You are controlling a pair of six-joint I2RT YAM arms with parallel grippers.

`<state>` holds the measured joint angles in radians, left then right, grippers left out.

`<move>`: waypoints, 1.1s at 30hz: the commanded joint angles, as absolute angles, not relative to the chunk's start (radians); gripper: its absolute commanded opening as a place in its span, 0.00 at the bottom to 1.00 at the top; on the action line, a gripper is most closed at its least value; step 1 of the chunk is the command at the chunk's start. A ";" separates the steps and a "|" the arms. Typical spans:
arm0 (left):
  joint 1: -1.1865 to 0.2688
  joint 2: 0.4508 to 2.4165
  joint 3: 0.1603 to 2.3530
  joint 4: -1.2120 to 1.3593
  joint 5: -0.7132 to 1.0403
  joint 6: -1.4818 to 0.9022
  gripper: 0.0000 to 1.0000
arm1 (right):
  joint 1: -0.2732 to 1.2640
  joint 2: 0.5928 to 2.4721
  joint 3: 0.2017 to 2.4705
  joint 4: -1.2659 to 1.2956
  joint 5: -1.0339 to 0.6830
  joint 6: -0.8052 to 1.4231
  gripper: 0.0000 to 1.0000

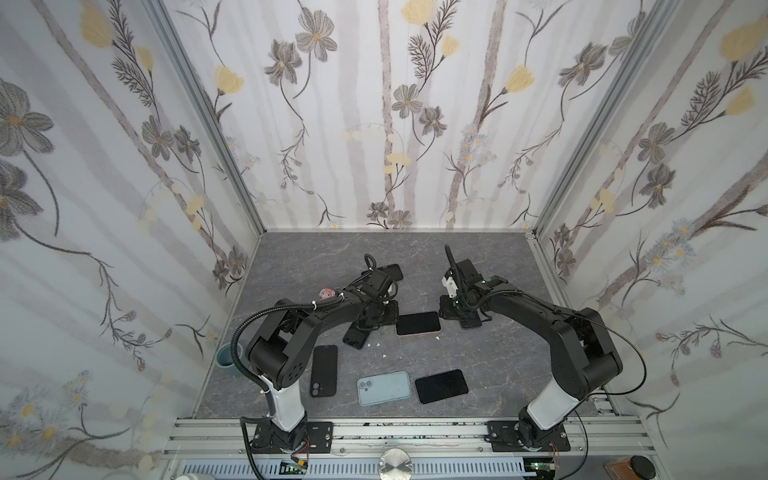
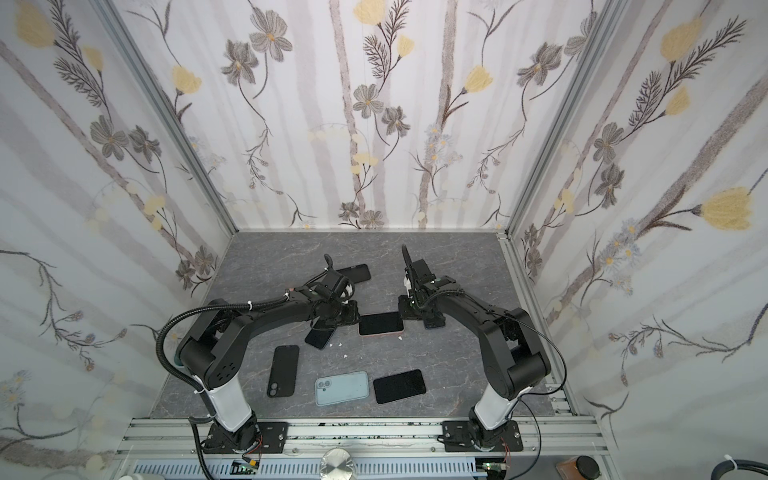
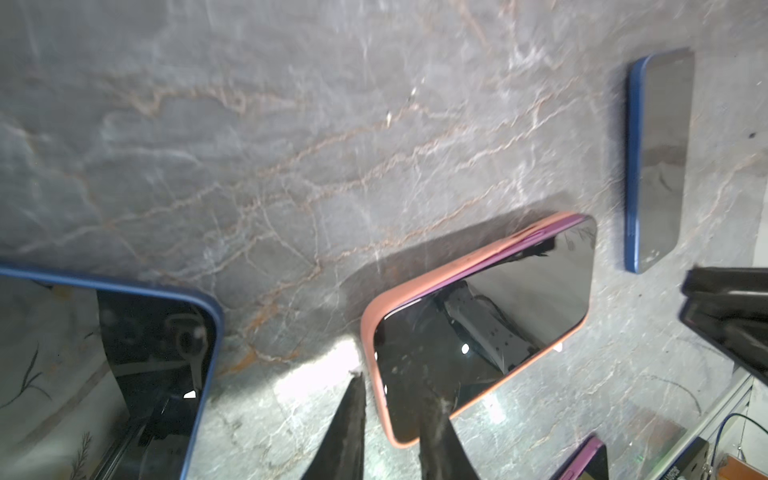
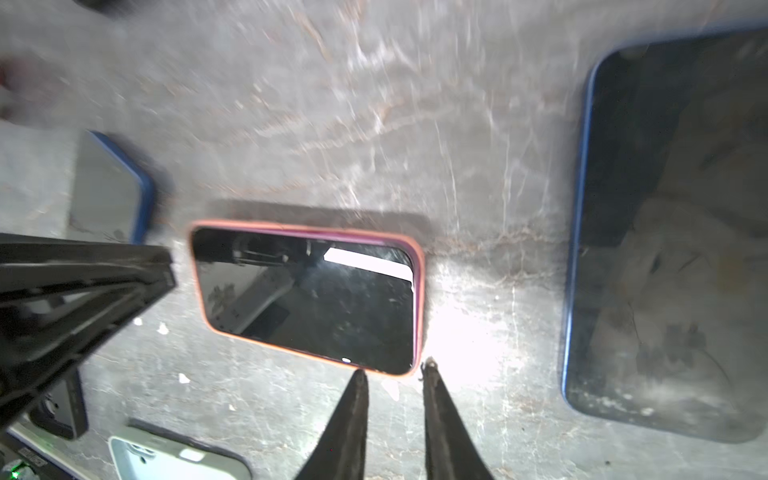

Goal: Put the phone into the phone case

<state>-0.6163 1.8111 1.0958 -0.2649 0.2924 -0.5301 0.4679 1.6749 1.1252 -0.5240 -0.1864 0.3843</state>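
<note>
metal rail along the front edge carries both arm bases and one round silver knob. one label on a black block is too blurred to read. seven phones or cases lie on the grey marbled surface. three sit toward the front edge: a black one lens side up, a pale blue one likewise, and a black screen. the phone lies screen up near the middle of the surface, only partly seated in the salmon case. the left arm covers part of a dark phone and a far phone; the right arm hides most of a blue-rimmed phone. the left claw is slightly parted, straddling the case's short rim, one finger over the screen; whether it pinches cannot be told. the right claw is spread and empty, just beside a corner of the case. three white crumbs lie near the middle, and one grey-blue cup stands at the left edge.
</note>
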 commanded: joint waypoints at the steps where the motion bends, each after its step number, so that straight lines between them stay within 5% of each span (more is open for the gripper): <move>1: -0.614 1.833 1.101 -0.278 0.292 -0.537 0.23 | 0.458 1.697 1.129 -0.531 -0.160 0.381 0.33; 17: -0.615 1.910 1.114 -0.246 0.350 -0.546 0.24 | 0.468 1.664 0.892 -0.278 -0.358 0.549 0.31; 33: -0.611 1.931 1.170 -0.285 0.329 -0.483 0.25 | 0.685 1.553 0.838 -0.256 -0.304 0.696 0.30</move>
<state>-0.6090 1.9270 1.1633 -0.2234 0.3145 -0.5011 0.6842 1.5711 0.8360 -0.3550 -0.3054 0.6731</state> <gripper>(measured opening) 0.251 0.300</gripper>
